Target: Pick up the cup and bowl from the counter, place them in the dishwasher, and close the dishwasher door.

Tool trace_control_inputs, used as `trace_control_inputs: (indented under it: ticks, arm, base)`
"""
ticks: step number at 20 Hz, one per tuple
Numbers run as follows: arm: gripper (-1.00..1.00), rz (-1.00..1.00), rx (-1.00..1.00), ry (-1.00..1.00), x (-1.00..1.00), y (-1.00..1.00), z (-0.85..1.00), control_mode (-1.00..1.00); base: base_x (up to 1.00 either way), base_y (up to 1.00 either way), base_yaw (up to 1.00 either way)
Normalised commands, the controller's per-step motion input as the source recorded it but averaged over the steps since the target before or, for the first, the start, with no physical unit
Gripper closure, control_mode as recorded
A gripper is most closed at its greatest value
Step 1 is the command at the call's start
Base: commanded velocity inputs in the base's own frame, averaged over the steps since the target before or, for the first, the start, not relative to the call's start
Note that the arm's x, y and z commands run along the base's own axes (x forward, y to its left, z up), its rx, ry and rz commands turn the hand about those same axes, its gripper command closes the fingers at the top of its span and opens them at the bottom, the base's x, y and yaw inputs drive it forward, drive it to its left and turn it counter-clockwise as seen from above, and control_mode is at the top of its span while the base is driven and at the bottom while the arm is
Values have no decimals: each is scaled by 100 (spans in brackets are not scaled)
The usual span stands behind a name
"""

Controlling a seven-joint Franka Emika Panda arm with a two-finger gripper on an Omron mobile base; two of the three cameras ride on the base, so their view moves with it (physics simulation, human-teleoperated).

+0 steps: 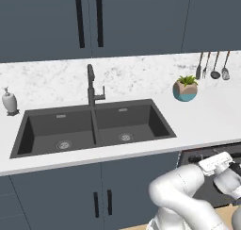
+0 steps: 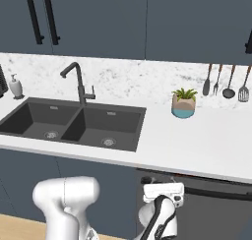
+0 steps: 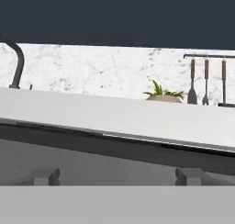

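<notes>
The jaws are standing wide and empty, facing the dishwasher door (image 2: 216, 209) under the worktop (image 2: 197, 145), right of the sink (image 2: 74, 123). I'm judging it stiff, heavy and hinged, so pushing flat near its top edge is looking better than pinching.

You have the counter (image 1: 207, 116) running across in front of you: a long plain white top, a dark double sink sunk into its left part. Its right stretch lies flat and white, bare but for a potted plant. Under that right stretch sits the dishwasher (image 2: 216, 204), its dark front just below the counter's edge. You see the dishwasher door (image 2: 221, 217) as a wide flat dark panel, nearly upright, with a narrow dark gap along its top under the counter's lip.
</notes>
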Motion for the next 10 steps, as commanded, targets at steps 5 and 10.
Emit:
trace_control_inputs:
  ticks: [5,10]
  arm:
    - [-100,-2,0,13,100,3,-39,-100]
    - [-100,0,0,11,100,4,-57,-100]
  base:
    - [0,0,0]
    - [0,0,0]
